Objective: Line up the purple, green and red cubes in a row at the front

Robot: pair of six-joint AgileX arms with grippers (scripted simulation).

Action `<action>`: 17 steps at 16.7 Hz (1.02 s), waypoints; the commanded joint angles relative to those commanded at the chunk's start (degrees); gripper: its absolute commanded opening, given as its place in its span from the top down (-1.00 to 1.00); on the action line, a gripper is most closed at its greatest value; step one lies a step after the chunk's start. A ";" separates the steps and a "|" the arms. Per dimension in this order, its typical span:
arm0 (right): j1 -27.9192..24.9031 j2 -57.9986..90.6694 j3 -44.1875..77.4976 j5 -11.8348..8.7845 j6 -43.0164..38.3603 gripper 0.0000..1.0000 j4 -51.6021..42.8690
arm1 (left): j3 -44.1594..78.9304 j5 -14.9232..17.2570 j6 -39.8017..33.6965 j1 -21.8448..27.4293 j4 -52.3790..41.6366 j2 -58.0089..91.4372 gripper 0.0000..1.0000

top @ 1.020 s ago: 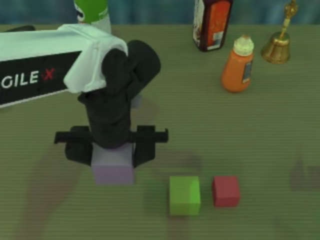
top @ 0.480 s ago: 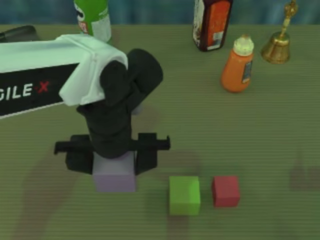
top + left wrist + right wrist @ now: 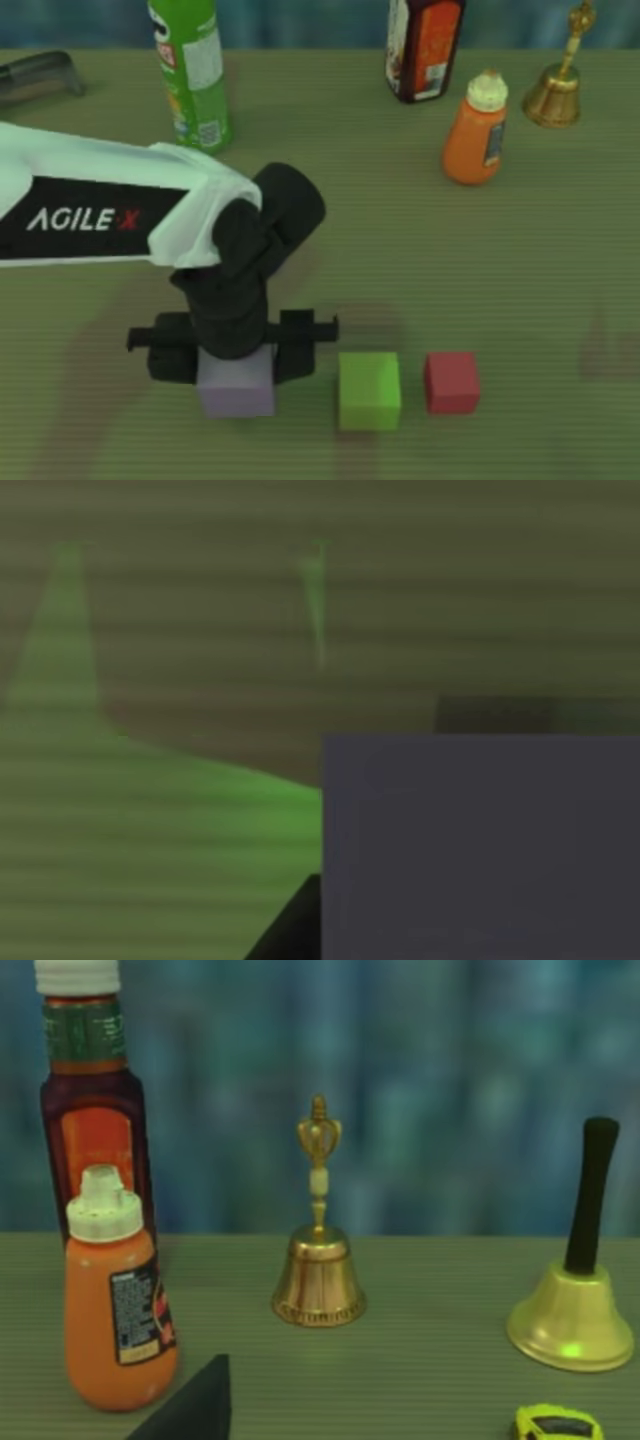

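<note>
The purple cube (image 3: 236,392) is at the front left of the table, with my left gripper (image 3: 235,358) shut on it from above, one black finger on each side. In the left wrist view the purple cube (image 3: 480,845) fills the near field beside a dark fingertip (image 3: 295,930). The green cube (image 3: 369,390) rests just right of it across a narrow gap, and shows as a green mass (image 3: 150,820) in the left wrist view. The red cube (image 3: 451,382) sits right of the green one. My right arm is outside the top view; one fingertip (image 3: 200,1405) shows, holding nothing.
A tall green can (image 3: 190,70) stands at the back left. A dark sauce bottle (image 3: 423,45), an orange bottle (image 3: 477,130) and a brass bell (image 3: 557,80) stand at the back right. A second bell (image 3: 572,1310) and a yellow toy car (image 3: 555,1425) appear in the right wrist view.
My left gripper has carried the purple cube toward the front edge, drawing level with the green and red cubes. The arm's shift has uncovered the green can.
</note>
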State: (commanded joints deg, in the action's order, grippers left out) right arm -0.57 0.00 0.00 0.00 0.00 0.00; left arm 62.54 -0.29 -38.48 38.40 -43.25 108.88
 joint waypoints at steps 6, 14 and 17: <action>0.00 0.00 0.00 0.00 0.00 -1.00 0.00 | -0.13 0.00 -0.01 0.01 0.18 0.10 0.70; 0.00 0.00 0.00 0.00 0.00 -1.00 0.00 | -0.13 0.00 -0.01 0.01 0.18 0.10 -0.51; 0.00 0.00 0.00 0.00 0.00 -1.00 0.00 | -0.13 0.00 -0.01 0.01 0.18 0.10 -0.96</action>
State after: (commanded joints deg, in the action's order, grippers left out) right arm -0.57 0.00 0.00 0.00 0.00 0.00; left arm 62.41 -0.29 -38.49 38.41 -43.08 108.98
